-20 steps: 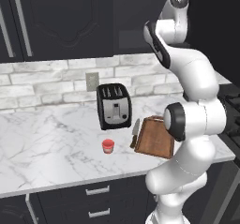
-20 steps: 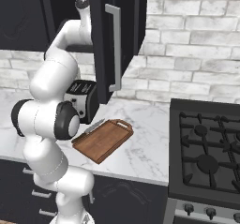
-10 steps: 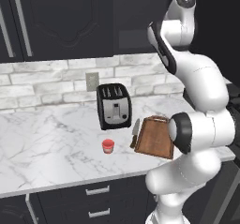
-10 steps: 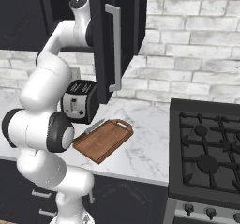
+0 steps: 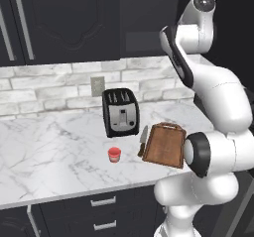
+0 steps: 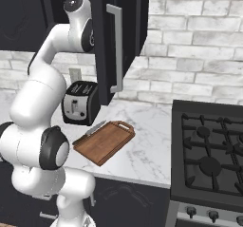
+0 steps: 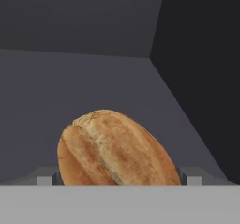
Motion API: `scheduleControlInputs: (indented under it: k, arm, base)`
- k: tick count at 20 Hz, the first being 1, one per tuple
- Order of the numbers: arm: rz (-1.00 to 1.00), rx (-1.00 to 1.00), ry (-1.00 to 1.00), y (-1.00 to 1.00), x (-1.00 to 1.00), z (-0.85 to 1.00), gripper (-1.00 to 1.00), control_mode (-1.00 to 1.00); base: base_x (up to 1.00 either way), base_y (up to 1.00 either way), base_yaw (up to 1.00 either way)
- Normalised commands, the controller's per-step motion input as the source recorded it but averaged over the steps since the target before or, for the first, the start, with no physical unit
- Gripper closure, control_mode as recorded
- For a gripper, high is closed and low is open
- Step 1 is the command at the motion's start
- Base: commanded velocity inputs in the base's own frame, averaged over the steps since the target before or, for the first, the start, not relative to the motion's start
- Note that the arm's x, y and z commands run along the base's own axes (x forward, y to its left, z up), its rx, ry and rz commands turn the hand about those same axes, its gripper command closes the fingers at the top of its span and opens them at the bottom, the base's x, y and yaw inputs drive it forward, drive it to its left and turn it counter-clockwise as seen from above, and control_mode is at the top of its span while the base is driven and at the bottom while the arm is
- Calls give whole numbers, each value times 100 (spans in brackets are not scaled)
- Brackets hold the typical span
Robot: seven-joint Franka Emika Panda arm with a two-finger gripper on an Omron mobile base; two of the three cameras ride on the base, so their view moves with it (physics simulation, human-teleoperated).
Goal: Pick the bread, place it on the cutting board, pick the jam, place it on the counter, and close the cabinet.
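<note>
Jaws spread wide either side of the bread [image 7: 115, 150] inside the cabinet [image 6: 121, 41].
Jam [image 5: 114, 154] stands on the bench [image 5: 49, 151] near its front edge; board [image 5: 165, 145] lies bare.

Kitchen around me: a pale grey-white brick backsplash [image 5: 44, 85] carries a small wall outlet [image 5: 97, 86]. Beneath my worktop run dark lower drawers [image 5: 106, 212] with short silver handles. To my right stands a black gas stove [image 6: 209, 159] with cast burner grates and a row of knobs along its front edge. A black-and-silver toaster [image 5: 120, 112] sits against the backsplash, a knife [image 5: 143, 140] lying near it. Lighting is even, shadows soft
</note>
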Motion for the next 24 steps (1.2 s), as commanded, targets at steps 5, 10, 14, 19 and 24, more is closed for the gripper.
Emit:
scheduleControlInputs:
  k: [5,10,14,19,24]
  arm:
    - [0,0,0,0,-41,0,100,-100]
    - [0,-1,0,0,-48,0,100,-100]
    - [0,0,1,0,-42,0,100,-100]
    - [0,0,3,1,-47,-4,100,-100]
    - [0,0,7,8,-48,-8,100,-100]
  base:
    - [0,0,0]
    - [0,0,0]
    - [0,0,0]
    - [0,0,0]
    - [0,0,0]
